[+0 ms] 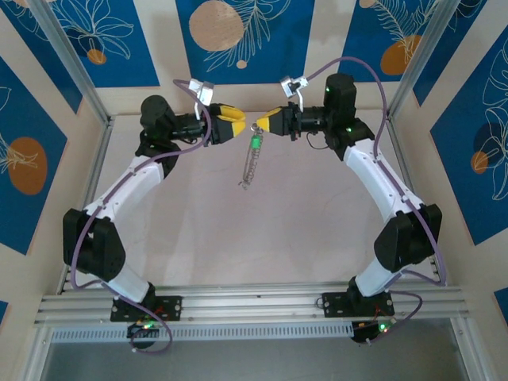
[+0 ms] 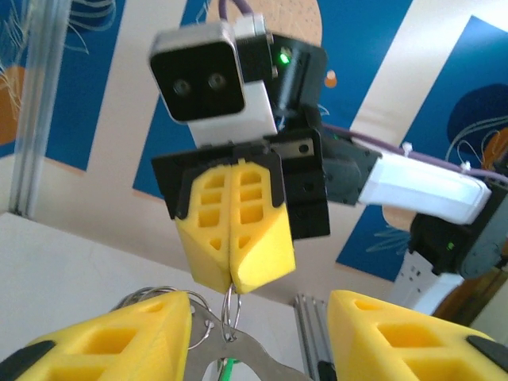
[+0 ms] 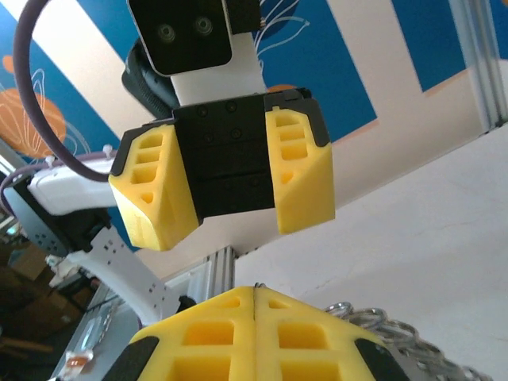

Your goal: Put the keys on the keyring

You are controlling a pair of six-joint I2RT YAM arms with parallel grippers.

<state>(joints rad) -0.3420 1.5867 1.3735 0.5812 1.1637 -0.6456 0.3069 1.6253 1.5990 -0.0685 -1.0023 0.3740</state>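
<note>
At the table's (image 1: 317,238) twelve o'clock edge, we see the right gripper (image 1: 268,124) pinched tight on the keyring (image 1: 249,165). Its chain trails from the tips toward six o'clock, the green key (image 1: 256,144) showing along it just below the grip. Facing it from nine o'clock, the left gripper (image 1: 236,125) holds its fingers (image 2: 119,333) apart, tips just beside the ring.
</note>
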